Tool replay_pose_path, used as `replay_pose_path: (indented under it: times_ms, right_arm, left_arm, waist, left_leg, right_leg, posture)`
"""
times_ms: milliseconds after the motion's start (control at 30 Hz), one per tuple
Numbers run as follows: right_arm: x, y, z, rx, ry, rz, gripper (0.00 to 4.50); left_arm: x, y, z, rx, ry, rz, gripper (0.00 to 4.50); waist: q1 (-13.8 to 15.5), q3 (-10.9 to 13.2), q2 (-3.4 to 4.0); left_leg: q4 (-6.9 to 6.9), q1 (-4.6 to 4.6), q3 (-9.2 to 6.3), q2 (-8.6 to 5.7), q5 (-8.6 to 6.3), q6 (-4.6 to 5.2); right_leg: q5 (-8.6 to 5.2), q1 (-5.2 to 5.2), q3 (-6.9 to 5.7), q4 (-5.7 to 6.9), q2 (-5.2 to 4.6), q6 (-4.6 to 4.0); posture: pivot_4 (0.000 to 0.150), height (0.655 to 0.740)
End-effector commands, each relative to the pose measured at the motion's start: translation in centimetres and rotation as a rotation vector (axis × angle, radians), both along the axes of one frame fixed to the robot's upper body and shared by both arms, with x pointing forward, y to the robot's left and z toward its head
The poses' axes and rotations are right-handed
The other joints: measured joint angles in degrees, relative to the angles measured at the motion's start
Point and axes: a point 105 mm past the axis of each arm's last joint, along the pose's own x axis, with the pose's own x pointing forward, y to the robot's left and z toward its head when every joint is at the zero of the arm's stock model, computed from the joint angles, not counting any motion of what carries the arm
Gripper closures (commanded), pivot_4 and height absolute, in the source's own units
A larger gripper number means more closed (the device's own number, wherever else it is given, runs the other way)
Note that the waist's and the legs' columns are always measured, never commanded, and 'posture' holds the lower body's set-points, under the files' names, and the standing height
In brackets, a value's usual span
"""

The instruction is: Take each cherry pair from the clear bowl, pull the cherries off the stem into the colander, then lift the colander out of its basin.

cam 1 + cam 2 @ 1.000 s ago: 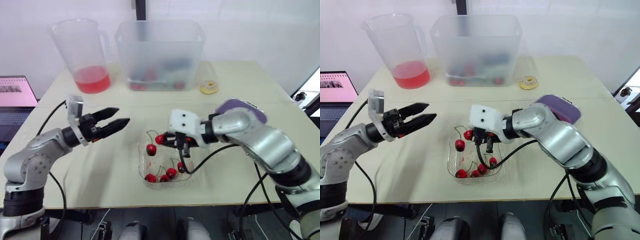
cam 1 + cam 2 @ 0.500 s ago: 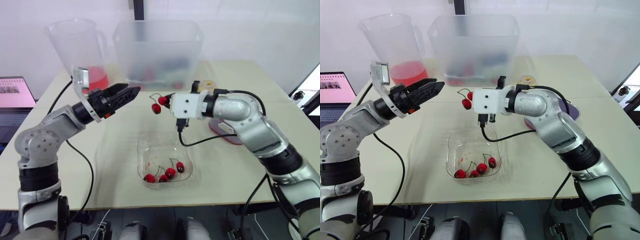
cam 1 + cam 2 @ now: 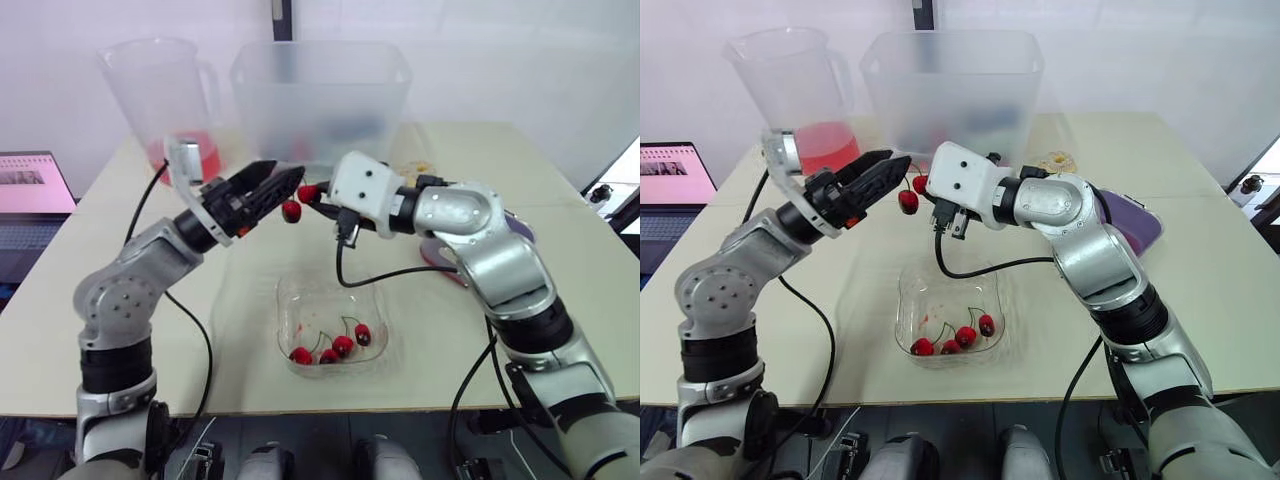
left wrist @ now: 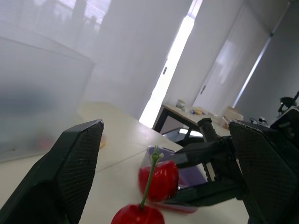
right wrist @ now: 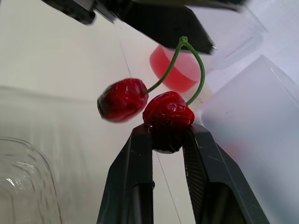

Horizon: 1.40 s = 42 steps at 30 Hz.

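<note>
A red cherry pair [image 3: 292,211] on one green stem hangs in the air above the table, between the clear bowl [image 3: 290,300] and the frosted basin [image 3: 320,110]. My right gripper [image 3: 306,192] is shut on the upper cherry [image 5: 168,109]; the other cherry [image 5: 122,99] dangles beside it. My left gripper [image 3: 285,176] is open, its tips close around the pair, and the stem [image 4: 150,179] rises between its fingers [image 4: 79,163]. Several cherries [image 3: 340,345] lie in the bowl. The colander inside the basin is only a dim shape.
A pitcher [image 3: 165,100] with red liquid stands left of the basin. A small yellow ring [image 3: 1055,163] lies right of the basin, and a purple lid [image 3: 1135,225] sits behind my right arm. A laptop [image 3: 30,195] is at the far left.
The right gripper lifted the cherry pair out of the bowl and carried it up and left. The left gripper rose and swung right until its open fingers reached the pair.
</note>
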Motion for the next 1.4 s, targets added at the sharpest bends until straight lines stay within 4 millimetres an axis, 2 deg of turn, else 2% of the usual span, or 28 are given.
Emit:
replay_pose_path:
  times_ms: [33,100,433,767,867,967,1233,1300,1333,1400]
  right_arm:
    - [-0.6,0.0,1.0,0.032,-0.039,0.004,3.95]
    - [-0.6,-0.1,1.0,0.036,-0.039,-0.001,3.95]
    - [-0.7,-0.3,1.3,0.063,-0.029,-0.012,3.95]
    - [-1.2,0.2,1.3,0.071,-0.009,0.002,3.95]
    - [-1.3,0.2,1.2,0.068,-0.007,0.001,3.95]
    - [-1.3,0.2,1.0,0.064,-0.003,0.001,3.95]
    - [-1.3,-0.2,0.3,0.076,0.055,-0.006,3.95]
    - [-1.4,-0.4,0.2,0.095,0.087,-0.003,3.04]
    - [-1.5,-0.4,0.3,0.097,0.096,0.0,2.77]
    - [-1.6,-1.2,0.6,0.1,0.101,-0.003,1.8]
  left_arm:
    - [0.0,-0.1,1.4,-0.036,-0.044,0.009,1.24]
    - [0.1,-0.2,1.1,-0.019,-0.036,0.011,2.2]
    - [0.2,-0.8,0.0,0.046,-0.028,0.013,2.2]
    - [0.5,-0.9,-0.6,0.03,0.002,0.003,2.2]
    - [0.6,-1.2,-0.8,0.026,0.01,-0.006,2.98]
    - [0.5,-1.4,-0.7,0.017,0.011,-0.019,4.49]
    - [0.6,-1.1,-0.6,0.005,0.016,-0.02,4.49]
    - [0.5,-1.0,-0.6,0.012,0.015,-0.025,4.5]
    - [0.5,-1.0,-0.6,0.019,0.016,-0.028,4.5]
    - [0.5,-0.6,-0.6,0.037,0.012,-0.032,4.5]
  waist:
    - [0.0,0.0,0.0]
    - [0.0,0.0,0.0]
    - [0.0,0.0,0.0]
    - [0.1,0.0,0.0]
    - [0.1,0.0,0.0]
    - [0.1,0.0,0.0]
    - [0.1,0.0,0.0]
    - [0.1,0.0,0.0]
    - [0.1,0.0,0.0]
    - [0.0,0.0,0.0]
  left_leg:
    - [0.0,0.0,-0.01,0.0,0.0,0.0]
    - [0.0,0.0,0.0,0.0,0.0,0.0]
    - [0.0,0.0,0.0,0.0,0.0,0.0]
    - [0.0,0.0,-0.01,0.0,0.0,0.0]
    - [0.0,0.0,-0.01,0.0,0.0,0.0]
    - [0.0,0.0,-0.01,0.0,0.0,0.0]
    - [-0.01,0.0,-0.01,0.0,0.0,0.0]
    - [-0.01,0.0,-0.01,0.0,0.0,0.0]
    - [-0.01,0.0,-0.01,0.0,0.0,0.0]
    - [-0.01,0.0,-0.01,0.0,0.0,0.0]
  right_leg:
    - [0.0,0.0,0.0,0.01,0.0,0.0]
    - [0.0,0.0,0.0,0.0,0.0,0.0]
    - [0.0,0.0,0.0,0.0,0.0,0.0]
    - [0.0,0.0,0.0,0.0,0.0,0.0]
    - [0.0,0.0,0.0,0.0,0.0,0.0]
    - [0.0,0.0,0.0,0.0,0.0,0.0]
    - [0.0,0.0,0.0,0.0,0.0,0.0]
    - [0.0,0.0,0.0,0.0,0.0,0.0]
    - [0.0,0.0,0.0,0.0,0.0,0.0]
    - [0.0,0.0,0.0,0.0,0.0,0.0]
  posture:
    - [0.15,0.6863]
    - [0.15,0.6863]
    - [0.15,0.6863]
    - [0.15,0.6863]
    - [0.15,0.6863]
    - [0.15,0.6863]
    - [0.15,0.6863]
    - [0.15,0.6863]
    - [0.15,0.6863]
    - [0.15,0.6863]
